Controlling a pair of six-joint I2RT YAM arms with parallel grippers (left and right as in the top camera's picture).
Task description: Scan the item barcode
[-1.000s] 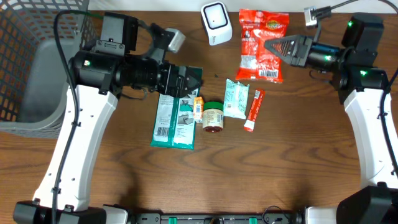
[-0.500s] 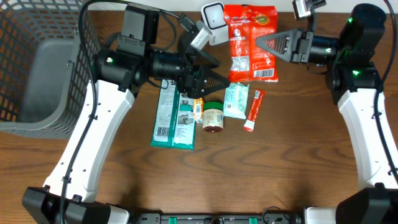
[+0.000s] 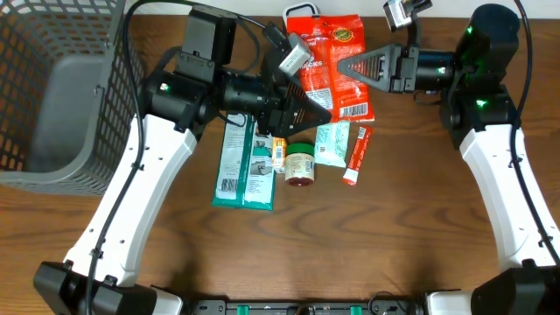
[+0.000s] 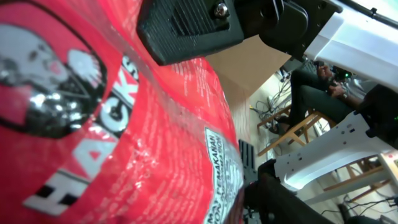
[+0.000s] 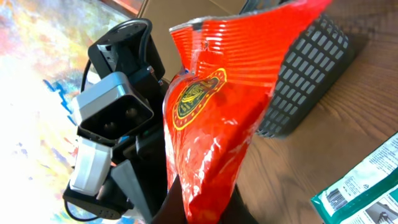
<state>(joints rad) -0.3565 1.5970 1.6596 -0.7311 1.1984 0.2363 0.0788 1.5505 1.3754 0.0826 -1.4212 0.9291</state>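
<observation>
The item is a red snack bag (image 3: 338, 39), held up above the table's back edge. Its white barcode label (image 3: 353, 110) sits at the lower corner. My right gripper (image 3: 341, 68) reaches in from the right and is shut on the bag (image 5: 217, 118), pinching it between the jaws (image 5: 208, 202). My left gripper (image 3: 318, 110) has come in from the left, and the bag's lower left edge lies between its fingers. In the left wrist view the bag (image 4: 112, 124) fills the gap of the left gripper (image 4: 230, 112). Whether those jaws press it is unclear.
A white scanner (image 3: 300, 10) stands behind the bag, mostly hidden. Below lie green wipe packets (image 3: 245, 171), a small orange box (image 3: 278, 153), a green-lidded jar (image 3: 300, 166), a mint packet (image 3: 332, 143) and a red tube (image 3: 356, 156). A grey plastic basket (image 3: 52, 87) stands at far left.
My right gripper has carried the bag leftward and up. My left arm has swung right to the bag, and its jaws have narrowed around the bag's edge.
</observation>
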